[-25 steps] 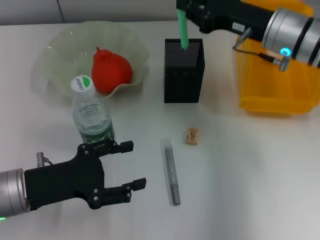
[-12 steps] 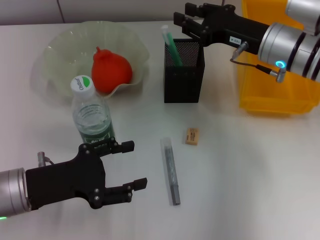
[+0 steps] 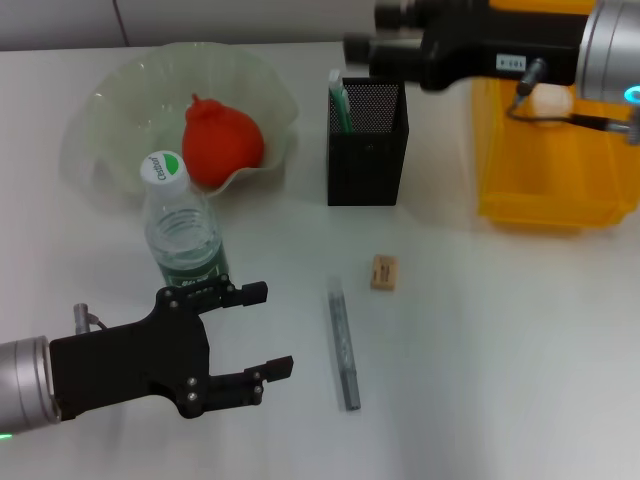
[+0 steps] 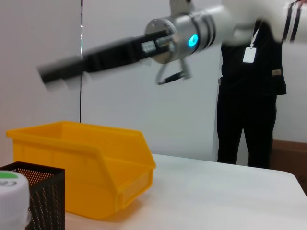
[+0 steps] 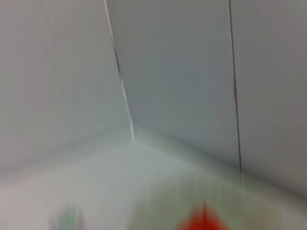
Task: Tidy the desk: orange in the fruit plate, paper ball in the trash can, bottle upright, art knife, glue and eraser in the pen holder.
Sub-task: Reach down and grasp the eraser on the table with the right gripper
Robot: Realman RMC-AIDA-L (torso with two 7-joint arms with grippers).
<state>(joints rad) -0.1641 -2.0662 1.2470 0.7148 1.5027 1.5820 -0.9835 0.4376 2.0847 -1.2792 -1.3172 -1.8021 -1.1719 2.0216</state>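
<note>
The orange (image 3: pixel 222 138) lies in the pale-green fruit plate (image 3: pixel 110 105). The bottle (image 3: pixel 185 235) stands upright beside the plate. A green glue stick (image 3: pixel 339 99) stands inside the black mesh pen holder (image 3: pixel 367 150). The tan eraser (image 3: pixel 384 272) and the grey art knife (image 3: pixel 343 343) lie on the table in front of the holder. The paper ball (image 3: pixel 551 98) sits in the yellow trash can (image 3: pixel 545 185). My right gripper (image 3: pixel 364 34) is open and empty, above the holder's far rim. My left gripper (image 3: pixel 258 329) is open and empty, just in front of the bottle.
In the left wrist view the trash can (image 4: pixel 81 167), the pen holder (image 4: pixel 36 196) and the bottle cap (image 4: pixel 12 191) show, with my right arm (image 4: pixel 144 48) blurred above them. A person in black (image 4: pixel 252 86) stands beyond the table.
My right gripper let go of the green glue stick, which dropped into the pen holder, and the gripper rose and drew back to the right. The left arm has not moved.
</note>
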